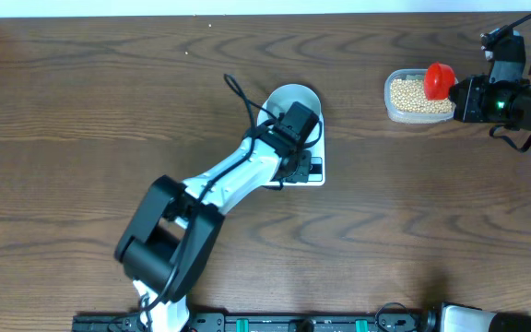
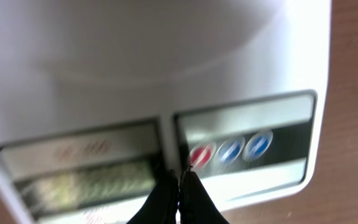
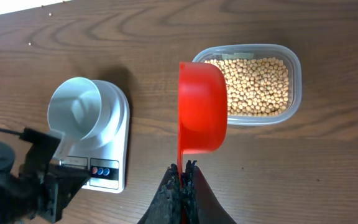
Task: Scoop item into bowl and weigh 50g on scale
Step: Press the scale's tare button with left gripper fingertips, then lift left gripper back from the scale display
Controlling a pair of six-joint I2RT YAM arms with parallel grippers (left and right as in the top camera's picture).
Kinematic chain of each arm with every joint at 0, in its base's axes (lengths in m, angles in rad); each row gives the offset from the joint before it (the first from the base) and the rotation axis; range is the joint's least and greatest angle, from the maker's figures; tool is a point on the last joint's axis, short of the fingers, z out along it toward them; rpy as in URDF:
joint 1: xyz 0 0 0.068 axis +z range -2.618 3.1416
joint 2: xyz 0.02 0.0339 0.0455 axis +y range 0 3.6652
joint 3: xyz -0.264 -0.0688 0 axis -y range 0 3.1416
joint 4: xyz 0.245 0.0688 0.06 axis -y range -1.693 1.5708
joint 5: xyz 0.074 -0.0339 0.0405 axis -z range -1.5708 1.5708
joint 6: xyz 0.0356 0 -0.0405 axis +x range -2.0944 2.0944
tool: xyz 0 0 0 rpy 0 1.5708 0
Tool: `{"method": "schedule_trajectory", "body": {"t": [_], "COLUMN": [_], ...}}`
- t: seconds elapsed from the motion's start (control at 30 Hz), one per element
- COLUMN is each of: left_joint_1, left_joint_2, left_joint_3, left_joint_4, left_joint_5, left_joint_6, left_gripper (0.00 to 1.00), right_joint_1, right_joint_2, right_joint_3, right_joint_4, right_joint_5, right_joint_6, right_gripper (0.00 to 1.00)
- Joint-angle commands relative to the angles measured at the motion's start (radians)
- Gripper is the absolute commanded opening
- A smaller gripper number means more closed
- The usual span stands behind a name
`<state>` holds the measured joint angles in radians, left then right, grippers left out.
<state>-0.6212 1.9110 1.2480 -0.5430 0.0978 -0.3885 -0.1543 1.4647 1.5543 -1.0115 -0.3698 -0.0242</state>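
Note:
The white scale point(image 1: 318, 172) lies mid-table with the pale bowl point(image 1: 293, 96) standing empty on its far end. My left gripper point(image 1: 295, 169) is shut and empty, its tips point(image 2: 179, 177) down at the scale's front panel point(image 2: 247, 124), between the grey display point(image 2: 86, 180) and the red button point(image 2: 201, 154). At the right, my right gripper point(image 1: 461, 98) is shut on the handle of a red scoop point(image 3: 202, 106), which hangs over the right end of a clear tub point(image 3: 294, 68) full of tan beans point(image 3: 253, 84). No beans show on the scoop. Bowl point(image 3: 76, 112) and scale point(image 3: 114, 155) lie left of it.
The left arm point(image 1: 229, 180) stretches from the table's front edge to the scale, its black cable point(image 1: 240, 94) looping beside the bowl. A black rail point(image 1: 275, 323) runs along the front. A few stray beans point(image 3: 42, 8) lie near the far edge.

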Motion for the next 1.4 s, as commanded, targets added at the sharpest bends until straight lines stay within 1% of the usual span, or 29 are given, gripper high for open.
{"method": "schedule_trajectory", "body": {"t": [0.0, 0.13, 0.2, 0.3, 0.57, 0.83, 1.03, 1.3, 1.37], "left_joint_1": [0.009, 0.009, 0.010, 0.010, 0.010, 0.010, 0.010, 0.010, 0.016], "left_joint_2": [-0.145, -0.314, -0.386, -0.440, -0.435, -0.417, -0.416, -0.417, -0.420], "left_joint_3": [-0.011, -0.011, -0.011, -0.012, -0.013, -0.021, -0.055, -0.056, -0.056], "left_joint_4": [-0.010, -0.010, -0.010, -0.016, -0.128, -0.201, -0.221, -0.257, -0.287], "left_joint_5": [-0.005, -0.002, -0.006, -0.043, -0.062, -0.062, -0.056, -0.056, -0.050], "left_joint_6": [0.015, 0.016, 0.042, 0.045, 0.114, 0.396, 0.388, 0.391, 0.431], "left_gripper": [0.07, 0.07, 0.07, 0.07, 0.07, 0.08, 0.07, 0.07, 0.07], "right_joint_1": [-0.011, -0.010, -0.010, -0.010, -0.010, -0.011, -0.010, -0.011, -0.010], "right_joint_2": [0.002, 0.002, 0.002, 0.002, 0.002, 0.002, 0.002, 0.002, 0.002], "right_joint_3": [-0.005, -0.005, -0.005, -0.005, -0.005, -0.005, -0.005, -0.005, -0.005], "right_joint_4": [0.007, 0.008, 0.008, 0.006, 0.006, -0.004, -0.021, -0.033, -0.034], "right_joint_5": [-0.002, -0.002, -0.003, -0.003, -0.003, -0.002, -0.001, -0.002, -0.002], "right_joint_6": [-0.018, -0.018, -0.018, -0.018, -0.018, -0.019, -0.019, -0.018, -0.019], "right_gripper": [0.01, 0.01, 0.01, 0.01, 0.01, 0.01, 0.01, 0.01, 0.01]}}
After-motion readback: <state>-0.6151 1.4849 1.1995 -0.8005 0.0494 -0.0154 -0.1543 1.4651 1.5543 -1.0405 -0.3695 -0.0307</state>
